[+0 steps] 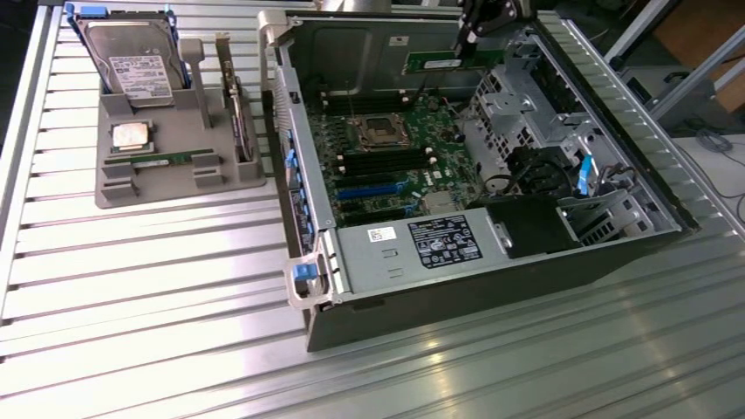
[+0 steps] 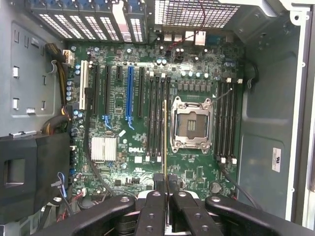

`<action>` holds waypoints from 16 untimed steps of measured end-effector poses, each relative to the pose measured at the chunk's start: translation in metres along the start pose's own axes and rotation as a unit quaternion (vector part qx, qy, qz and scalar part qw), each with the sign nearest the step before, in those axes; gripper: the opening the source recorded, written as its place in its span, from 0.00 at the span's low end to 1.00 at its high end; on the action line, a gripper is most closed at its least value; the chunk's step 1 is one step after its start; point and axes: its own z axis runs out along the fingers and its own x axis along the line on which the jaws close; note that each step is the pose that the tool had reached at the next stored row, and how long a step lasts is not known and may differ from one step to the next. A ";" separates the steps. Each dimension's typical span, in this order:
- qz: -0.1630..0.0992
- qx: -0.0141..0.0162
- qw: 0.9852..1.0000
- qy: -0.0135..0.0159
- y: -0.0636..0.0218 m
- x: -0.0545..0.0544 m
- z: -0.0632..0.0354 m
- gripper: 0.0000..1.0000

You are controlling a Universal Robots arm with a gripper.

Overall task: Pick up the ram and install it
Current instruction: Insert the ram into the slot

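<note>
Ram (image 1: pixel 440 63) (image 2: pixel 164 132) pinched between jaws of gripper (image 1: pixel 468 48) (image 2: pixel 166 181), inside open case (image 1: pixel 489 301), above motherboard (image 1: pixel 385 166) (image 2: pixel 123 123). Beneath jaws: bank of memory slots (image 2: pixel 156 118), ram edge in line with it. CPU socket (image 1: pixel 379 131) (image 2: pixel 191 123) just beside that bank. Power supply (image 1: pixel 425 244) in case, at end far from jaws. Well apart from jaws, toward exterior view's left, outside case: holder (image 1: pixel 117 188) on table (image 1: pixel 140 288), carrying hard drive (image 1: pixel 138 61) and processor chip (image 1: pixel 131 135).

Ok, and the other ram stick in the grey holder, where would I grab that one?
By its upper long edge near mid-length, coming straight down, fingers on the two flat faces. The spare stick appears to stand on edge in the grey holder, whose blocks flank its ends. The gripper is shut on the ram now.
</note>
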 end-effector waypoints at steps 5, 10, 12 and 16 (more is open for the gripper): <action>0.000 0.000 1.000 0.000 0.0001 0.000 0.0039 0.12; 0.000 0.000 1.000 0.000 0.0001 0.000 0.0071 0.12; 0.000 0.000 1.000 0.000 0.0000 0.000 0.0087 0.12; 0.000 0.000 1.000 0.000 -0.0001 0.000 0.0120 0.12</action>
